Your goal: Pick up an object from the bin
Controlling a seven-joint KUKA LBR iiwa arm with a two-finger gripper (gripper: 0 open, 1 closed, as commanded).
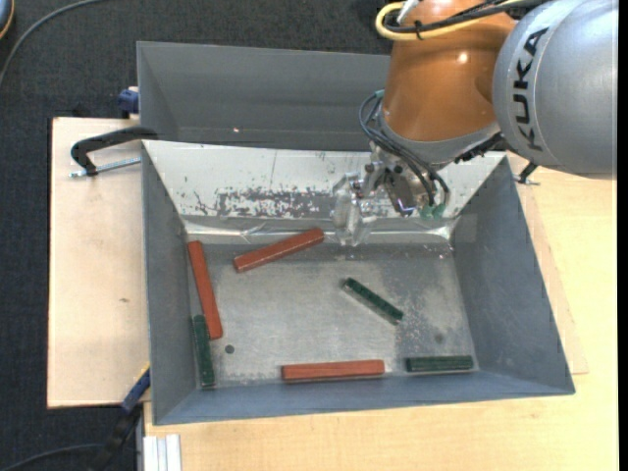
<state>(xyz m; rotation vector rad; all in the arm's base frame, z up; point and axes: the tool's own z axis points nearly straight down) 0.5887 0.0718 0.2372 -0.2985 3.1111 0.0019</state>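
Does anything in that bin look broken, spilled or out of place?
Nothing looks damaged or spilled. Three red sticks and three green sticks lie loose on the bin floor. The back wall and part of the floor are speckled with scuff marks, and a small dark speck sits by the left green stick.

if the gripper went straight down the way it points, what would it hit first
Probably the bare bin floor by the back wall, just past the end of the tilted orange-red bar; the gripper looks clear of it, though depth is unclear.
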